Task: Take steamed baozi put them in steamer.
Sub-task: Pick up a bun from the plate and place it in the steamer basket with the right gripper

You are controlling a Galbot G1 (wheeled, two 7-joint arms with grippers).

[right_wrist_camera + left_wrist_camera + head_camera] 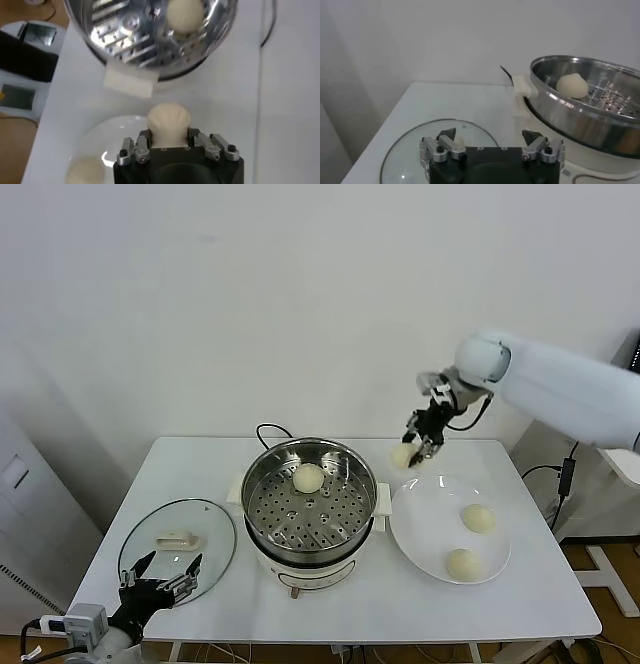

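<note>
1. While raised above the table (520,594) between pot and plate, right gripper (418,446) clamped on a bun (403,455), fingers closed against both its sides; seen from the right wrist, same bun (168,123) pinched between the fingers (141,148).
2. One bun (308,477) lying on the holed tray inside the steamer (309,499), toward its far side; also visible from the left wrist (572,85) and the right wrist (184,14).
3. Two more buns on the white plate (425,524) just right of the steamer: one farther back (478,518), one nearer the front edge (463,563).
4. Glass lid (215,529) flat on the table left of the steamer, cream handle (176,539) up.
5. Left gripper (160,574) raised well above the lid's near edge, fingers spread wide, holding nothing.
</note>
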